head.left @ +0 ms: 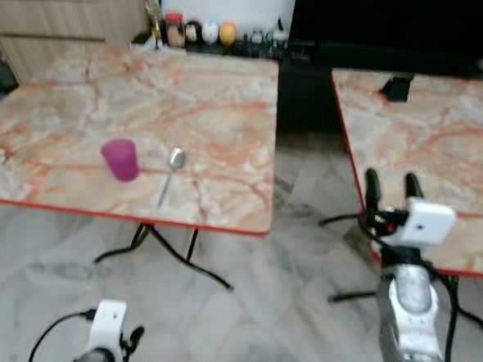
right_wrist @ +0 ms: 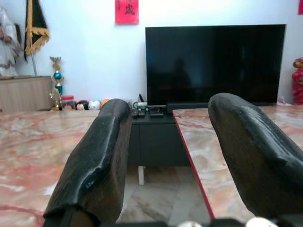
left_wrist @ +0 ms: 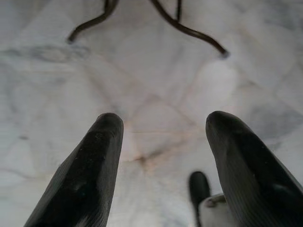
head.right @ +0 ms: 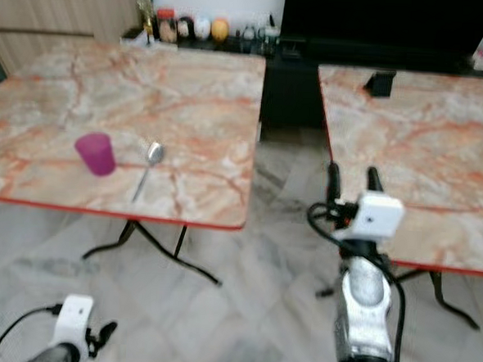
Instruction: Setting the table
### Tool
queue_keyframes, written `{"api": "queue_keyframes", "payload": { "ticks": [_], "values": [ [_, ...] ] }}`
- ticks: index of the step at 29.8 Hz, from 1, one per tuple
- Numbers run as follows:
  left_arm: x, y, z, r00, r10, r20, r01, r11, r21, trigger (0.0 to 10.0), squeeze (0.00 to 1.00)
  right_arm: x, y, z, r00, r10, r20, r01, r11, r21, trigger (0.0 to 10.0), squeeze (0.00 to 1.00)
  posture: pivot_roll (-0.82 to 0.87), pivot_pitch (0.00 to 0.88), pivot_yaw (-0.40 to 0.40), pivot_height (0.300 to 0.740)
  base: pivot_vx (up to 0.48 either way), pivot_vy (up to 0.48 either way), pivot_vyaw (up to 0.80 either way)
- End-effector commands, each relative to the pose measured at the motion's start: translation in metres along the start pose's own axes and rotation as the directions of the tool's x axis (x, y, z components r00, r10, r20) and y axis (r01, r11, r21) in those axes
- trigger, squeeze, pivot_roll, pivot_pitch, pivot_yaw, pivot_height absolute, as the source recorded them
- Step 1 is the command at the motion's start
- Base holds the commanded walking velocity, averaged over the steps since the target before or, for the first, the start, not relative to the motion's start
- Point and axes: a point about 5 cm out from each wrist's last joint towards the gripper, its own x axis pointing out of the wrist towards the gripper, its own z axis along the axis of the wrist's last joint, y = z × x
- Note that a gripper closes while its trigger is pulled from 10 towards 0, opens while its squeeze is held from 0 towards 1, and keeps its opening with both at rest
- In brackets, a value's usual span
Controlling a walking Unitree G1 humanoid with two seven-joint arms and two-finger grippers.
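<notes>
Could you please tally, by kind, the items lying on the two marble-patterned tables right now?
Purple plastic cup: 1
Silver metal spoon: 1
Small black object, too blurred to identify: 1
Total: 3

Cup (head.left: 121, 158) left of spoon (head.left: 170, 173) on left table (head.left: 206, 97)

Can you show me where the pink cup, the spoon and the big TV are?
pink cup (head.left: 121, 159), left eye view, its side.
spoon (head.left: 176, 157), left eye view, its bowl.
TV (right_wrist: 215, 64), right wrist view, middle of its dark screen.
</notes>
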Motion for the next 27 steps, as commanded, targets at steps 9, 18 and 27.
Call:
{"api": "queue_keyframes", "payload": {
  "ticks": [9, 18, 27],
  "values": [
    [-0.0001, -0.0058, -0.0045, 1.000, -0.016, -0.022, 0.015, 1.000, -0.020, 10.0, 0.00, 0.0017, -0.0070, -0.0003, 1.000, -0.028, -0.011, 0.028, 1.000, -0.002, 10.0, 0.00, 0.00, 0.000, 0.026, 0.740, 0.000, 0.357, 0.00],
    [0.0000, -0.0065, -0.0044, 1.000, -0.018, -0.020, 0.017, 1.000, -0.024, 10.0, 0.00, 0.0015, -0.0061, -0.0014, 1.000, -0.023, -0.017, 0.023, 1.000, 0.000, 10.0, 0.00, 0.00, 0.000, 0.025, 0.740, 0.000, 0.352, 0.00],
    [-0.0001, -0.0063, -0.0044, 1.000, -0.016, -0.020, 0.015, 1.000, -0.026, 10.0, 0.00, 0.0025, -0.0105, -0.0006, 0.999, -0.032, -0.017, 0.032, 0.999, -0.010, 10.0, 0.00, 0.01, 0.000, 0.025, 0.740, 0.000, 0.351, 0.00]
  ]
}}
